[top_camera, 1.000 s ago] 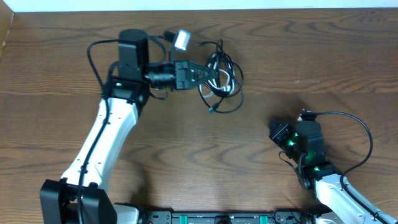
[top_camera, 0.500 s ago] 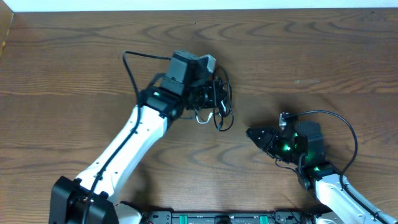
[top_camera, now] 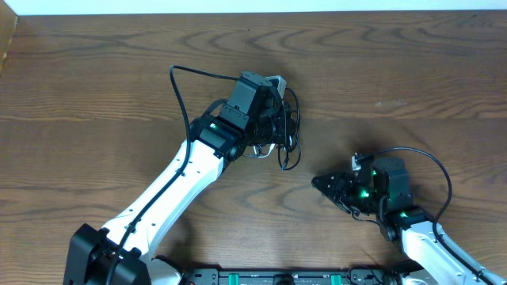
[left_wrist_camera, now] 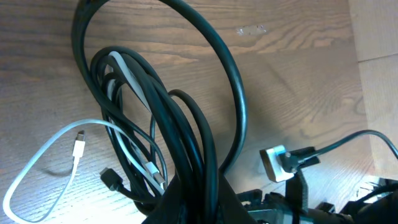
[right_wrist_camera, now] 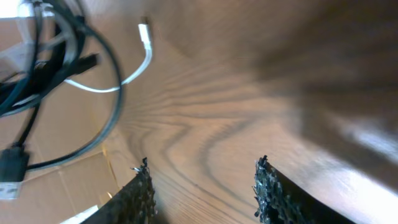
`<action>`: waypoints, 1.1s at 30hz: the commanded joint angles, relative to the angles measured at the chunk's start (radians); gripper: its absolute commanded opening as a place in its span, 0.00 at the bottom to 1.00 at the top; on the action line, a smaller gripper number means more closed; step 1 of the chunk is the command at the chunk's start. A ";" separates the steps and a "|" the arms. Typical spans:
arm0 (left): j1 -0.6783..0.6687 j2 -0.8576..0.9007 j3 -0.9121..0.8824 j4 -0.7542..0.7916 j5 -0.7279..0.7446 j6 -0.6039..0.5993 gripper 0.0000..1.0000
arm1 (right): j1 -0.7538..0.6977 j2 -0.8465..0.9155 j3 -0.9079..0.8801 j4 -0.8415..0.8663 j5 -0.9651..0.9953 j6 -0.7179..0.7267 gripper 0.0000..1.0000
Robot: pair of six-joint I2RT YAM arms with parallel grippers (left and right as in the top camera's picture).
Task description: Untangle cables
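Your overhead view looks straight down on the bench [top_camera: 412, 71] from well above and takes in the left arm [top_camera: 182, 178] and the right arm [top_camera: 388, 190]. Your left wrist view sits close behind the left tool [left_wrist_camera: 189, 202] and faces along it into the cables [left_wrist_camera: 180, 124], with the right arm beyond them. Your right wrist view rides low over the bench, looking past the right tool [right_wrist_camera: 202, 190] at the same cables, up and left of it. Both wrist views catch the white cable [left_wrist_camera: 37, 162].
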 commanded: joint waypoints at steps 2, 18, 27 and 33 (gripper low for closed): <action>-0.003 -0.020 0.027 0.005 -0.012 -0.059 0.08 | -0.002 -0.003 0.008 0.023 -0.034 -0.042 0.48; -0.003 -0.020 0.027 0.017 -0.012 -0.087 0.08 | -0.002 -0.003 0.008 0.001 -0.029 -0.042 0.99; -0.003 -0.020 0.027 0.038 -0.013 -0.087 0.08 | -0.002 -0.003 0.008 0.001 -0.029 -0.042 0.99; -0.003 -0.020 0.027 0.037 -0.034 -0.086 0.08 | -0.002 -0.003 0.008 0.001 -0.029 -0.042 0.99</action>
